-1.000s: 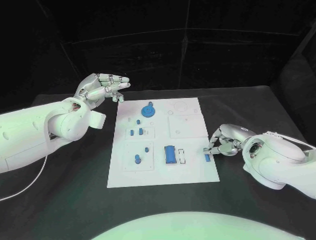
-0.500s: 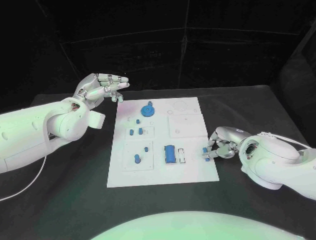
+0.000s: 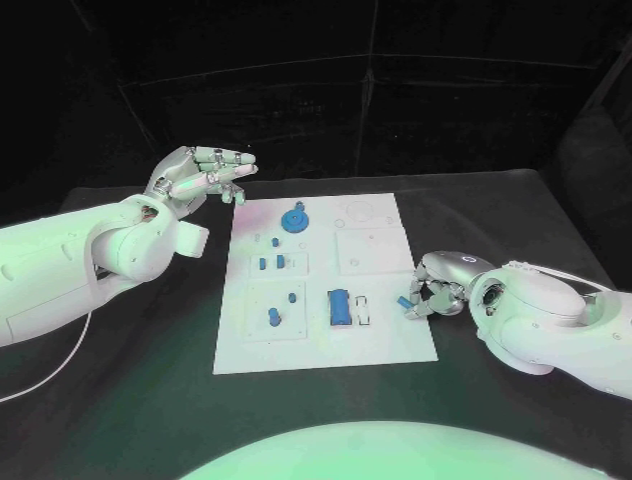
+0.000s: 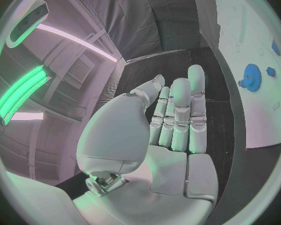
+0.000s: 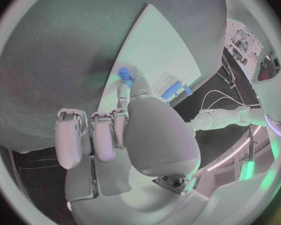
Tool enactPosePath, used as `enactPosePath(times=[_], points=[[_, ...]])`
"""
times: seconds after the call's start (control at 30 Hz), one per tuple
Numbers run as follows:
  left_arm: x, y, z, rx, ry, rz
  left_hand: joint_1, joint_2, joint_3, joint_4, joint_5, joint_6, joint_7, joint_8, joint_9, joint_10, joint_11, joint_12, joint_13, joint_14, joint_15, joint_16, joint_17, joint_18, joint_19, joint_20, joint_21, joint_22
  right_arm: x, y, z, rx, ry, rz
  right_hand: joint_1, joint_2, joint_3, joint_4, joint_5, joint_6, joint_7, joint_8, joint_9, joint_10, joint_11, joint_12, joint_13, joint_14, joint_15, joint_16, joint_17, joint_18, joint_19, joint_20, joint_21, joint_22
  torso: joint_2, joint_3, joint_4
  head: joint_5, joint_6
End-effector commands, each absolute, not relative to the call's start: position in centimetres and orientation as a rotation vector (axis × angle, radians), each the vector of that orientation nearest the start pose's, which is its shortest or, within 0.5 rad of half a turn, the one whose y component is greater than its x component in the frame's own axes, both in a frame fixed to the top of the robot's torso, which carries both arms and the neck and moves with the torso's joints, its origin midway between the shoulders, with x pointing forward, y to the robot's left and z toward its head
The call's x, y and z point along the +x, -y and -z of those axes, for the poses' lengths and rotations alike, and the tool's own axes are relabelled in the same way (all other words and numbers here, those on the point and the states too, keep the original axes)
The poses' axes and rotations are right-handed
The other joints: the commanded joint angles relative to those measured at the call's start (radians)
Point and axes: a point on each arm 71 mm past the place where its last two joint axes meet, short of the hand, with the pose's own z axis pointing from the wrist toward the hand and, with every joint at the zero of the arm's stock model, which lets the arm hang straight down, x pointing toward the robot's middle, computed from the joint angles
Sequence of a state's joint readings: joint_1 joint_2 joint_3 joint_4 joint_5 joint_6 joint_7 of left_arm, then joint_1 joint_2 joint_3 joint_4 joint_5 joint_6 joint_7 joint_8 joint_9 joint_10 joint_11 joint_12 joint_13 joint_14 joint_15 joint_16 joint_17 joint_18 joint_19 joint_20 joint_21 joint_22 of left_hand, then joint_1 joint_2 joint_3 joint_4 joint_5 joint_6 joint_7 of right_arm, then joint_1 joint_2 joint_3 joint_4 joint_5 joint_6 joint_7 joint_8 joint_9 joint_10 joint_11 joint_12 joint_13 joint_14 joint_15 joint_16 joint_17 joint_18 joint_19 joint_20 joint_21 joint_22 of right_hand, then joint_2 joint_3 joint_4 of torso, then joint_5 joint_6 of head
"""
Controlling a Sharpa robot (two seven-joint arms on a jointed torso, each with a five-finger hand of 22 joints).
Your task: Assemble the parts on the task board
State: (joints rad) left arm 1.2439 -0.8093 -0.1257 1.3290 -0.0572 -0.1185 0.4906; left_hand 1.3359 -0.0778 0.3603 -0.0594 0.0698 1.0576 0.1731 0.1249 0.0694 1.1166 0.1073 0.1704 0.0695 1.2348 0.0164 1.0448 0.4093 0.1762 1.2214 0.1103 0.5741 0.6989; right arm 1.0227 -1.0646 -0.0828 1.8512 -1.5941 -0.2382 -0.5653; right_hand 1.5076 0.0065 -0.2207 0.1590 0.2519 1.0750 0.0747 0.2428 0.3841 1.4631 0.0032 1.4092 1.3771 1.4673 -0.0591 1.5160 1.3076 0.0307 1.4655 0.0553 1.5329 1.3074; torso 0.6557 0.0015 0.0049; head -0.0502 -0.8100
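Observation:
The white task board (image 3: 381, 335) lies in the middle of the table. On it are a blue gear (image 3: 296, 219), a long blue block (image 3: 339, 307) and several small blue parts (image 3: 274, 317). At the board's right edge my right hand (image 3: 443, 285) pinches a small blue part (image 3: 406, 302) in its fingertips; the right wrist view shows that part (image 5: 124, 74) at the board's rim (image 5: 172, 50). My left hand (image 3: 201, 176) hovers beyond the board's far left corner, fingers stretched out and holding nothing. In the left wrist view the left hand (image 4: 175, 122) is beside the board (image 4: 253, 40) and gear (image 4: 248, 77).
Black table (image 3: 518, 215) surrounds the board on all sides. A white cable (image 3: 42, 375) runs across the table under my left arm.
My right hand has crept a little to the left and farther along the board's right edge, carrying the small blue part. The left hand has stayed still.

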Motion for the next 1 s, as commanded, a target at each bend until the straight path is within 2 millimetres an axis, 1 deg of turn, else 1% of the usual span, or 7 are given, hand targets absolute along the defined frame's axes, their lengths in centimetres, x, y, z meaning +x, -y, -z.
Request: enactPosePath(times=[0.03,0.37,0.47,0.63,0.73,0.83,1.0], points=[[51.6,-24.2,18.8,-0.958,-1.428,1.598,-0.002,0.01,-0.006,0.001,0.005,-0.008,0.002,0.005,0.0,-0.006,-0.002,0.003,0.0,-0.006,0.0,-0.002,-0.001,0.006,-0.002,0.004,-0.003,-0.001,38.0,23.1,25.7,-0.13,-1.985,-0.232,0.05,0.033,0.025,-0.024,-0.006,0.004,-0.001,-0.011,-0.002,0.028,-0.008,-0.004,0.064,0.085,-0.009,0.006,0.168,-0.017,0.068,-0.009,0.007,0.217,0.0,0.0007,0.0027,0.0,-0.001],[51.6,-24.3,18.8,-0.958,-1.428,1.597,-0.004,0.01,-0.008,0.003,0.005,-0.01,0.002,0.006,0.0,-0.008,-0.002,0.005,0.0,-0.006,0.0,-0.002,-0.002,0.006,-0.002,0.004,-0.005,-0.002,37.9,22.9,25.8,-0.123,-1.992,-0.229,0.014,0.061,0.075,-0.006,0.117,0.006,-0.004,-0.028,-0.001,0.027,-0.011,-0.007,0.065,0.084,-0.01,0.006,0.167,-0.017,0.067,-0.011,0.006,0.216,0.0,-0.0005,-0.001,0.008,0.0],[51.6,-24.3,18.8,-0.959,-1.429,1.597,-0.004,0.01,-0.008,0.003,0.005,-0.01,0.002,0.006,0.0,-0.008,-0.002,0.005,0.0,-0.006,0.0,-0.002,-0.002,0.006,-0.001,0.004,-0.005,-0.002,37.8,22.8,25.7,-0.115,-1.987,-0.234,-0.008,0.077,0.101,0.015,0.18,0.003,-0.006,-0.033,0.002,0.027,-0.013,-0.008,0.065,0.084,-0.012,0.005,0.165,-0.017,0.067,-0.012,0.005,0.215,-0.001,-0.0004,-0.0008,0.008,0.001],[51.6,-24.2,18.9,-0.959,-1.43,1.597,-0.004,0.01,-0.008,0.003,0.005,-0.01,0.002,0.006,0.0,-0.008,-0.002,0.005,0.0,-0.006,0.0,-0.002,-0.002,0.006,-0.001,0.004,-0.005,-0.002,37.4,22.5,25.3,-0.09,-1.979,-0.264,-0.02,0.054,0.162,0.022,0.214,0.006,-0.008,-0.036,0.012,0.028,-0.016,-0.008,0.066,0.084,-0.014,0.005,0.165,-0.017,0.067,-0.015,0.005,0.216,0.0,0.0001,0.0001,0.011,0.001],[51.6,-24.2,18.9,-0.959,-1.43,1.596,-0.004,0.01,-0.008,0.003,0.005,-0.01,0.002,0.006,0.0,-0.008,-0.002,0.005,0.0,-0.006,0.0,-0.002,-0.002,0.006,-0.001,0.004,-0.005,-0.002,37.1,22.1,25.0,-0.07,-1.966,-0.294,-0.036,0.046,0.186,0.033,0.209,0.009,-0.009,-0.037,0.017,0.03,-0.015,-0.007,0.067,0.084,-0.015,0.005,0.166,-0.017,0.068,-0.015,0.006,0.216,-0.001,0.0001,-0.0004,0.014,0.001],[51.6,-24.1,18.9,-0.958,-1.431,1.6,-0.004,0.01,-0.008,0.003,0.005,-0.01,0.002,0.006,0.0,-0.008,-0.002,0.005,0.0,-0.006,0.0,-0.002,-0.002,0.006,-0.001,0.004,-0.005,-0.002,36.8,21.5,24.5,-0.052,-1.943,-0.328,-0.062,0.037,0.206,0.051,0.15,0.013,-0.011,-0.038,0.023,0.032,-0.017,-0.005,0.069,0.084,-0.016,0.005,0.166,-0.017,0.068,-0.016,0.006,0.217,0.0,-0.0001,-0.0006,0.014,0.004],[51.6,-24.0,18.8,-0.956,-1.433,1.605,-0.004,0.01,-0.008,0.003,0.005,-0.01,0.002,0.006,0.0,-0.008,-0.002,0.005,0.0,-0.006,0.0,-0.002,-0.002,0.006,-0.001,0.004,-0.005,-0.002,36.5,20.5,23.9,-0.009,-1.907,-0.388,-0.079,0.021,0.226,0.062,0.133,0.016,-0.012,-0.04,0.029,0.033,-0.017,-0.006,0.069,0.084,-0.016,0.005,0.167,-0.017,0.069,-0.016,0.006,0.218,0.0,-0.0007,0.0,0.017,0.001]])
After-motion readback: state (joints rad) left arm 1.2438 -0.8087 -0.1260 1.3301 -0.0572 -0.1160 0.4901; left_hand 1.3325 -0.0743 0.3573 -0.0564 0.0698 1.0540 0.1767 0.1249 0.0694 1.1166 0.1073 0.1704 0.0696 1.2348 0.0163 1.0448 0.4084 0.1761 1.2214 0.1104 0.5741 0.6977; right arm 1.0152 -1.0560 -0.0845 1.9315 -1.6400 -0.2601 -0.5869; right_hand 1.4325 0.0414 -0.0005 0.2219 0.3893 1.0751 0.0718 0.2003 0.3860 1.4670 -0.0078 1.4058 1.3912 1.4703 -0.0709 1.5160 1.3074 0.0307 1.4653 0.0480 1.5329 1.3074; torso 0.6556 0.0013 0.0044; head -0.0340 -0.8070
